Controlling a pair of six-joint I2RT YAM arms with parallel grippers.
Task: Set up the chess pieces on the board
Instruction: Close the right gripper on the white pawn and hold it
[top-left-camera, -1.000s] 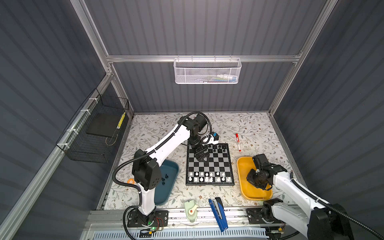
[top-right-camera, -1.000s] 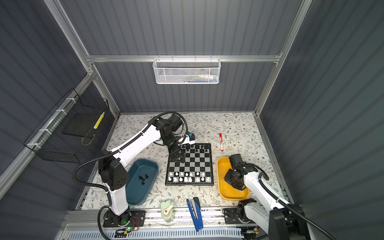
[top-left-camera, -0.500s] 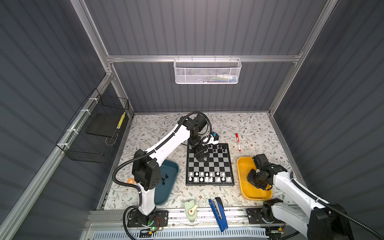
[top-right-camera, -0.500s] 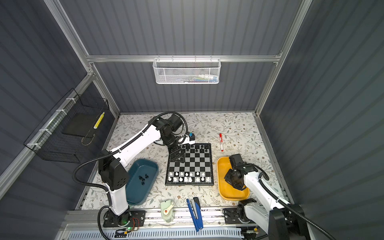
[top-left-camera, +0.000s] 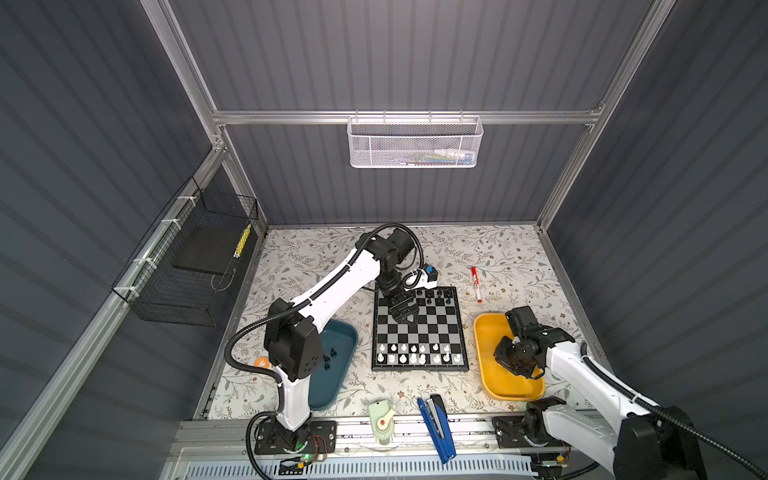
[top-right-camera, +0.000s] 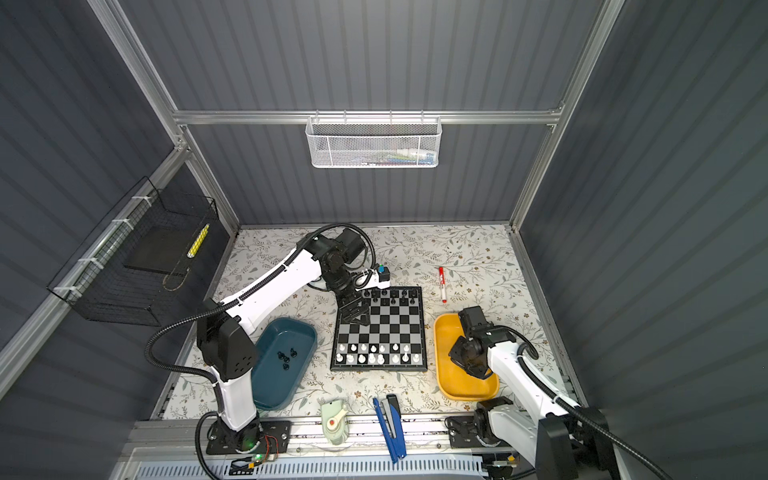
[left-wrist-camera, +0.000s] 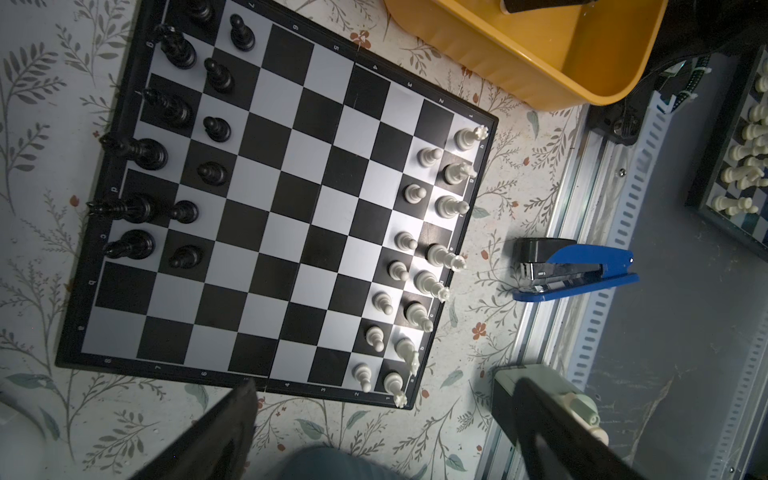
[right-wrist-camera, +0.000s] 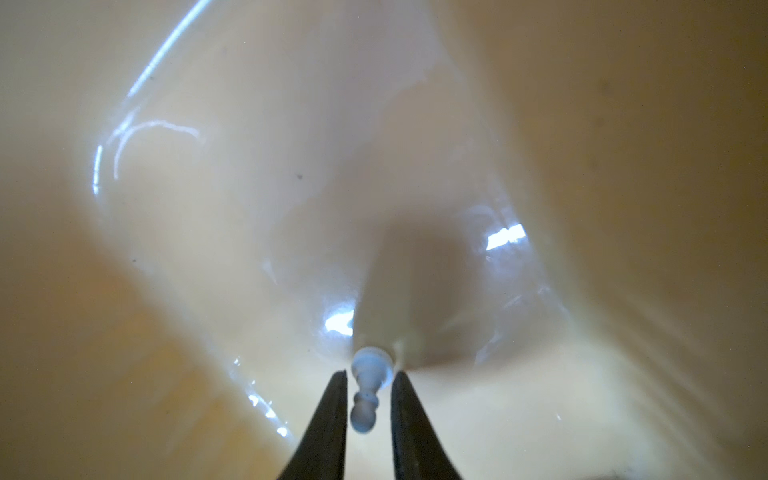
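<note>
A: Over on the right of a top view, why is your right hand (top-left-camera: 515, 357) down in the yellow tray (top-left-camera: 496, 384)?

B: One white pawn (right-wrist-camera: 366, 390) lies there. My fingers (right-wrist-camera: 328, 415) flank it narrowly; whether they pinch it, I cannot tell.

A: And the left hand (top-left-camera: 406, 320)?

B: Wide open, empty, above the board (top-left-camera: 432, 332) at centre frame. White lacks one pawn; black chessmen (top-left-camera: 328, 359) wait in the teal tray (top-left-camera: 343, 343), lower left, so I judge it fetches those next.
</note>
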